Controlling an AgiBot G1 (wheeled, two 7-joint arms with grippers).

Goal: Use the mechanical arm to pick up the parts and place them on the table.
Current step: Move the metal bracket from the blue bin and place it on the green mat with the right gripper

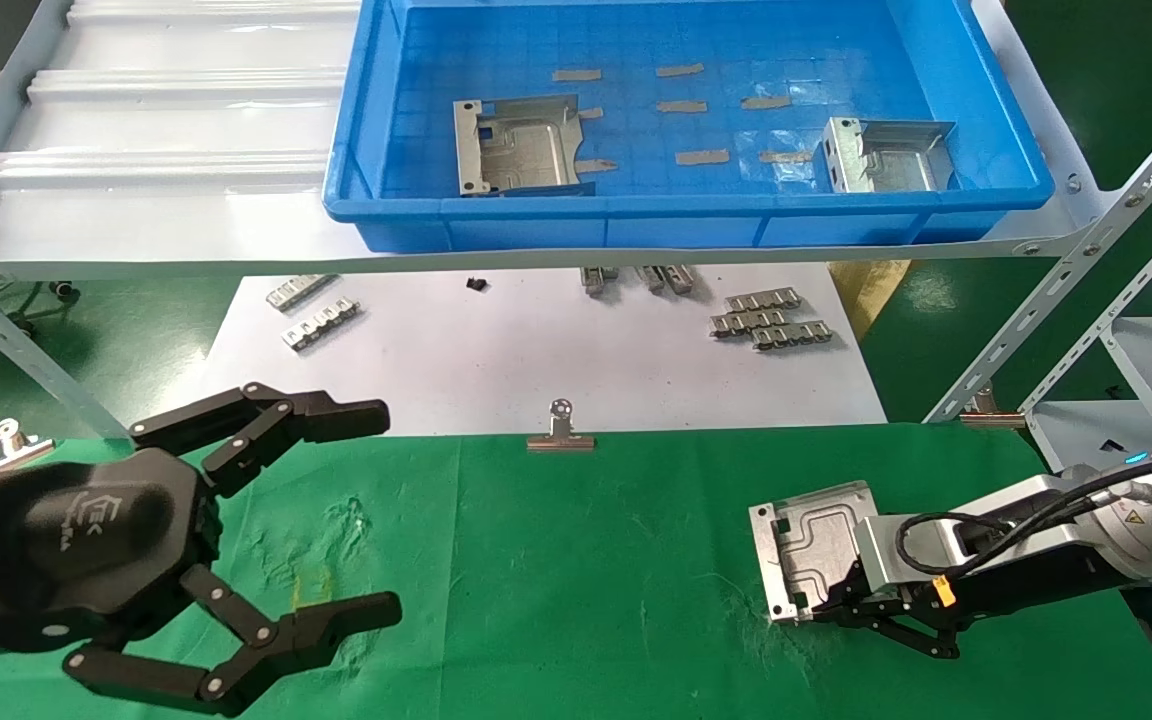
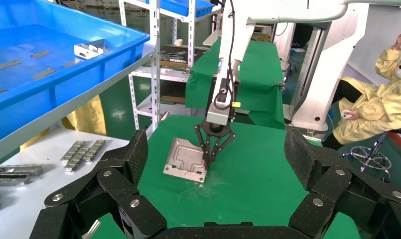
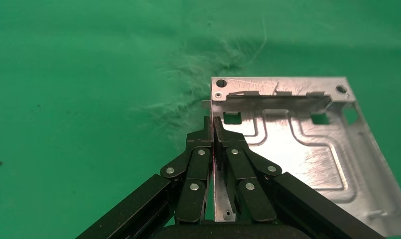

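Observation:
One part (image 1: pixel 816 545), a silver bent bracket, lies flat on the table's green cloth (image 1: pixel 576 560) at the right. My right gripper (image 1: pixel 811 612) is shut on the upturned side flange of this part (image 3: pixel 298 149), and the thin metal edge runs between its closed fingertips (image 3: pixel 213 122). The left wrist view shows the same part (image 2: pixel 183 159) on the cloth under the right gripper (image 2: pixel 204 167). Two more parts (image 1: pixel 521 145) (image 1: pixel 886 155) sit in the blue tray (image 1: pixel 636 210) on the shelf. My left gripper (image 1: pixel 386 510) hangs open and empty over the table's left front.
A white paper sheet (image 1: pixel 536 350) lies behind the cloth with ribbed metal strips (image 1: pixel 766 320) (image 1: pixel 321 325) on it. A silver binder clip (image 1: pixel 561 435) sits at the cloth's far edge. Slanted shelf struts (image 1: pixel 1066 300) stand at the right.

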